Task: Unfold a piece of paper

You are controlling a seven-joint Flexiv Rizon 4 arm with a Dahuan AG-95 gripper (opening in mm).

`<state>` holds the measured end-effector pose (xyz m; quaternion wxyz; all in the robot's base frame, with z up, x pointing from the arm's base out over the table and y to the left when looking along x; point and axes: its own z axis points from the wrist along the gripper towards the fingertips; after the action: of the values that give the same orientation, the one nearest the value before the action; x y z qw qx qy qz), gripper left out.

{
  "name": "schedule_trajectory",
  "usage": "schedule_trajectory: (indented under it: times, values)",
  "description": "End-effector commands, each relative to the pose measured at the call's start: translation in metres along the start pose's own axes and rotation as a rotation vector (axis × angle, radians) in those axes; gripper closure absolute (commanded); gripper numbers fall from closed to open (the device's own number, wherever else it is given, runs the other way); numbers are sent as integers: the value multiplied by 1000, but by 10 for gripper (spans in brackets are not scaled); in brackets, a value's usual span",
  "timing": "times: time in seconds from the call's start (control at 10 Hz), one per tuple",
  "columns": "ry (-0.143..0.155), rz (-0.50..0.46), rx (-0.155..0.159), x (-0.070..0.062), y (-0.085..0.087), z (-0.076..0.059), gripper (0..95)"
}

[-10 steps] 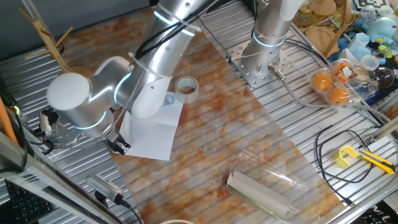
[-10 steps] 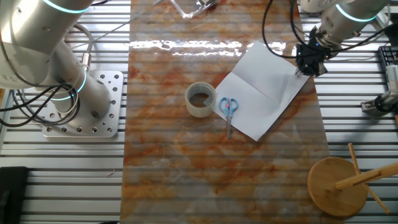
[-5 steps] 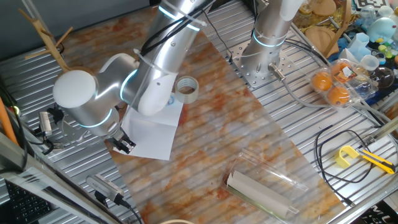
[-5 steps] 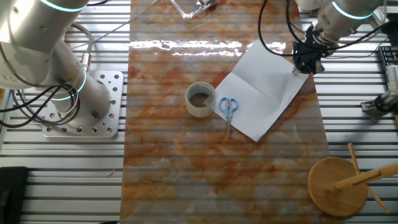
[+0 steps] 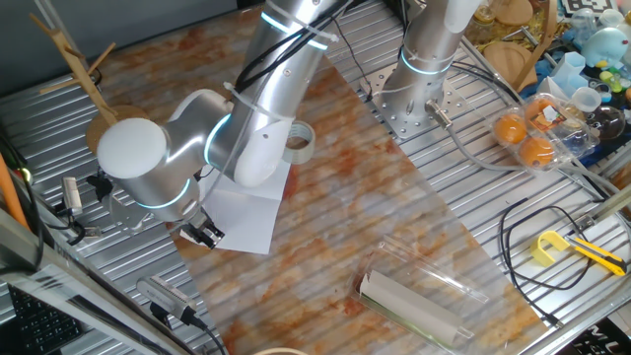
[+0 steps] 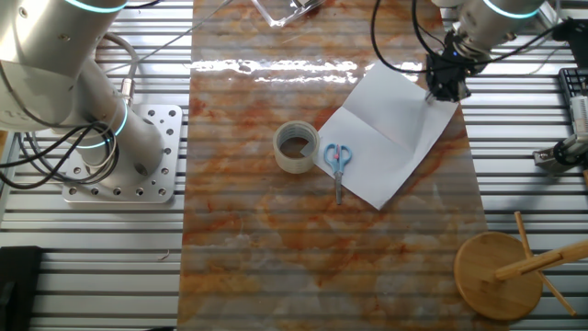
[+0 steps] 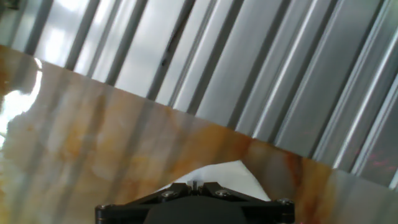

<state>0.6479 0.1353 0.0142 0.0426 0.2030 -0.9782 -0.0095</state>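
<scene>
The piece of paper (image 6: 390, 129) is a white sheet lying flat on the marbled mat, with a crease across its middle. It also shows in both fixed views (image 5: 246, 219), and one corner of it shows in the hand view (image 7: 229, 172). My gripper (image 6: 444, 83) is at the sheet's far right edge, near its corner, low over the mat. In one fixed view the gripper (image 5: 204, 235) sits at the sheet's lower left corner. In the hand view the gripper (image 7: 194, 185) has its jaws together, with the paper corner just beyond the tips. I cannot tell if paper is pinched.
A grey tape roll (image 6: 297, 147) and blue-handled scissors (image 6: 338, 158) lie by the sheet's left edge. A beige rolled sheet in clear plastic (image 5: 414, 306) lies at the mat's near end. A wooden stand (image 6: 501, 276) and a second arm's base (image 6: 129, 156) flank the mat.
My gripper has moved along the paper's edge, up and left in the other fixed view, from just off the corner onto the sheet's edge. The paper has not visibly shifted.
</scene>
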Motion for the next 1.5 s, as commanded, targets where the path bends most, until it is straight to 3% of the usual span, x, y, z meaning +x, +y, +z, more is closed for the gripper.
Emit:
schedule_trajectory:
  times: [0.1,0.5,1.0,1.5]
  values:
    - [-1,-1,-2,6,3,1,950]
    - [-4,14,-7,17,14,8,950]
    - [0,30,-21,18,16,0,950]
    - [-11,21,4,18,16,-2,950]
